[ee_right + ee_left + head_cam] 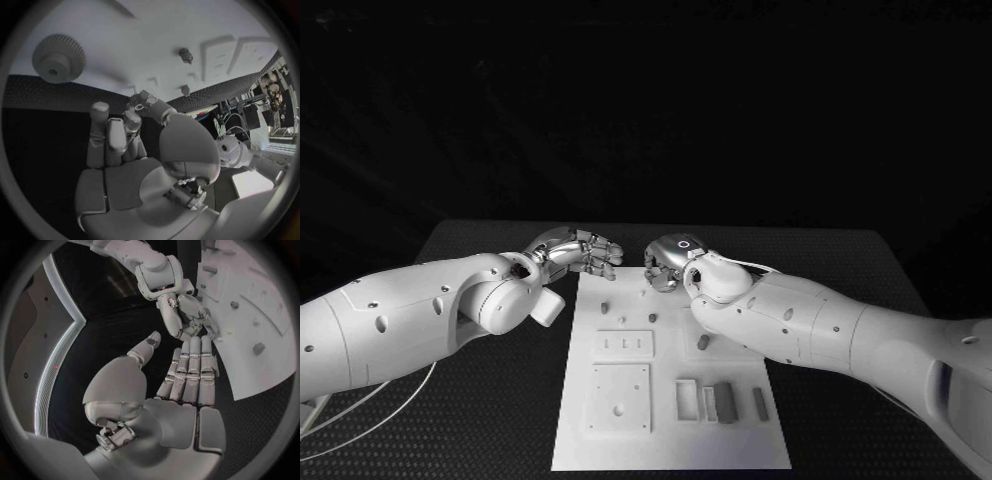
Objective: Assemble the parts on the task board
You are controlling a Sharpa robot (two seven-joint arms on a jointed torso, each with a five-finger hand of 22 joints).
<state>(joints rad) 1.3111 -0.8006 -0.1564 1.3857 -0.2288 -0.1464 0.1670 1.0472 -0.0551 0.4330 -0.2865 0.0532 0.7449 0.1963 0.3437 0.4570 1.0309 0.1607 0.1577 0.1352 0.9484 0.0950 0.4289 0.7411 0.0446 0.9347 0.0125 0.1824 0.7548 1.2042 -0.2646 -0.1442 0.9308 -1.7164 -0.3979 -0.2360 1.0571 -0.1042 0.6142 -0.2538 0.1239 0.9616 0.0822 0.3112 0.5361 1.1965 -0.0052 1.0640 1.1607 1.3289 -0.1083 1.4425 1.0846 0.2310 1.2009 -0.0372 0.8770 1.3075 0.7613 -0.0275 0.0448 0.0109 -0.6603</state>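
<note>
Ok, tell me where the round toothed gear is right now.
The round toothed gear lies flat on the white task board near the board's edge, in the right wrist view, beyond the fingertips of the right hand and untouched by it.

— What is lying on the flat white task board (156, 30)?
— A round grey toothed gear (58, 58) is sitting near its edge, with small grey pegs (185, 54) standing further in.
— And the silver right hand (134, 150)?
— Its fingers (100, 135) are reaching toward that edge, most likely holding something I can't make out.
</note>
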